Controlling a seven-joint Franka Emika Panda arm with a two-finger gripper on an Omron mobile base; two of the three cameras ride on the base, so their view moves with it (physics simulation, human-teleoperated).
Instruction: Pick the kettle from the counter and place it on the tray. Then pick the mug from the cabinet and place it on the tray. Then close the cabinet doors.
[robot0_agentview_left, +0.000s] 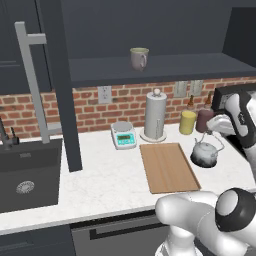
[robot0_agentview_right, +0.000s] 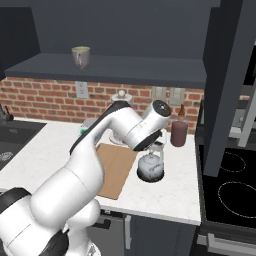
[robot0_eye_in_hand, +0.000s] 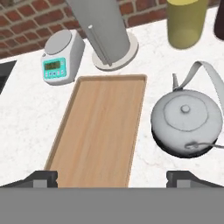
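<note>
1. The kettle (robot0_eye_in_hand: 187, 123) sits on the white worktop (robot0_agentview_left: 110, 172), just beside the right long edge of the tray (robot0_eye_in_hand: 99, 127) — near it but not on it. Its arched handle rises over the lid, and in the hand view it lies right of centre.
2. The tray lies flat on the worktop, bare, in front of a small white scale (robot0_agentview_left: 123, 134) and a tall grey cylinder with a knob top (robot0_agentview_left: 155, 116).
3. The gripper (robot0_eye_in_hand: 111, 177) hangs above the worktop, over the near end of the tray and the kettle's left side. The jaws stand wide apart, their dark tips at the two bottom corners of the hand view, with nothing between them.
4. In the right base view the arm reaches forward and its wrist is above the kettle (robot0_agentview_right: 150, 166).
5. The mug (robot0_agentview_left: 139, 58) stands upright on the dark shelf of the cabinet (robot0_agentview_left: 165, 65), handle to the right.
6. The cabinet doors are open — one door (robot0_agentview_left: 60, 80) stands edge-on left of the shelf, with its long grey bar handle (robot0_agentview_left: 31, 80) beside it.
7. A yellow canister (robot0_agentview_left: 188, 122) and a maroon canister (robot0_agentview_left: 204, 120) stand by the brick wall behind the kettle.
8. A dark sink (robot0_agentview_left: 27, 172) is set into the worktop at far left.
</note>
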